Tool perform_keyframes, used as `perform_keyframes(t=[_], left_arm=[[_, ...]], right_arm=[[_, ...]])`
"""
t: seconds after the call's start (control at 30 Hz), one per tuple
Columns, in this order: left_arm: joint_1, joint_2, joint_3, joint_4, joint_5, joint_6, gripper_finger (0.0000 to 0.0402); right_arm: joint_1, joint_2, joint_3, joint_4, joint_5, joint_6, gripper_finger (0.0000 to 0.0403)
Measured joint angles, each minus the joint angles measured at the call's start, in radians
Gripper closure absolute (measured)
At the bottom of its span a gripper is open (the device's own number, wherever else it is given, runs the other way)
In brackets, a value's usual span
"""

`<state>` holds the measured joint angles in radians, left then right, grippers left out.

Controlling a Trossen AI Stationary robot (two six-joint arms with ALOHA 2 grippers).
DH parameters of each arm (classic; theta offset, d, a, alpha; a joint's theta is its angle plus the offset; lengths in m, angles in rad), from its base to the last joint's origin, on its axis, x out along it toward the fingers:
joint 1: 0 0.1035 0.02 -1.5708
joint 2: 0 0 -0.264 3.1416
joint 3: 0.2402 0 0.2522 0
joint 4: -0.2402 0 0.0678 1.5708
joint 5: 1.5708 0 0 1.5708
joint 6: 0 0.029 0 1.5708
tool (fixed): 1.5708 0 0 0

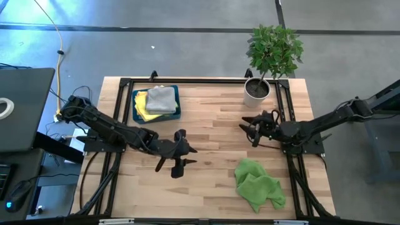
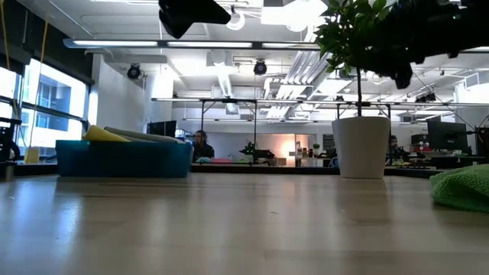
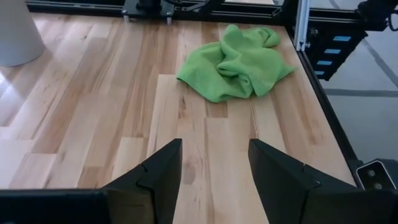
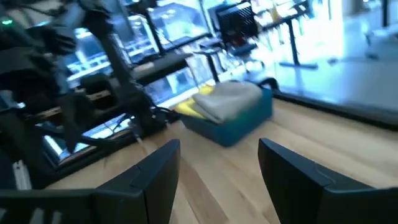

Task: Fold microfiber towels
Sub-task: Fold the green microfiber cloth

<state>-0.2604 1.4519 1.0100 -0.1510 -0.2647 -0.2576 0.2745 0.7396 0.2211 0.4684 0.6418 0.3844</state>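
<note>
**Green towel lies crumpled on the bench**

The soft, rumpled bright green towel (image 1: pixel 257 185) lies loose on the pale wood-plank bench (image 1: pixel 212 134), well apart from the rigid teal tray (image 1: pixel 156 104). That tray holds a folded grey towel (image 1: pixel 160 99) stacked on a yellow towel (image 1: pixel 141 104). The left gripper (image 1: pixel 178 164) hovers between tray and green towel, fingers spread, empty. The right gripper (image 1: pixel 255 128), beside the white-potted plant (image 1: pixel 270 55), is likewise spread and empty.
</note>
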Motion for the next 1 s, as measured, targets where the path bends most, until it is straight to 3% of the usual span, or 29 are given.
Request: perform_keyframes(t=[0.13, 0.33, 0.53, 0.7, 0.87, 1.0], left_arm=[[0.0, 0.0, 0.0, 0.0, -0.01, 0.007, 0.0228], [0.0, 0.0, 0.0, 0.0, -0.012, 0.007, 0.0228], [0.0, 0.0, 0.0, 0.0, -0.012, 0.029, 0.0228], [0.0, -0.001, 0.0, 0.004, -0.012, 0.033, 0.0228], [0.0, -0.001, 0.0, 0.006, -0.012, 0.026, 0.0228], [-0.002, -0.001, 0.0, 0.006, -0.012, 0.026, 0.0228]], right_arm=[[0.0, 0.115, 0.0, 0.181, -0.054, -0.101, 0.0194], [0.0, 0.292, 0.0, 0.394, -0.076, -0.121, 0.0194], [0.0, 0.426, 0.049, 0.425, -0.175, -0.069, 0.0194], [0.0, 0.516, 0.202, 0.129, -0.297, 0.011, 0.0194], [0.0, 0.614, 0.425, -0.431, -0.427, 0.155, 0.0194], [0.018, 0.699, 0.573, -0.771, -0.612, 0.246, 0.0194]])
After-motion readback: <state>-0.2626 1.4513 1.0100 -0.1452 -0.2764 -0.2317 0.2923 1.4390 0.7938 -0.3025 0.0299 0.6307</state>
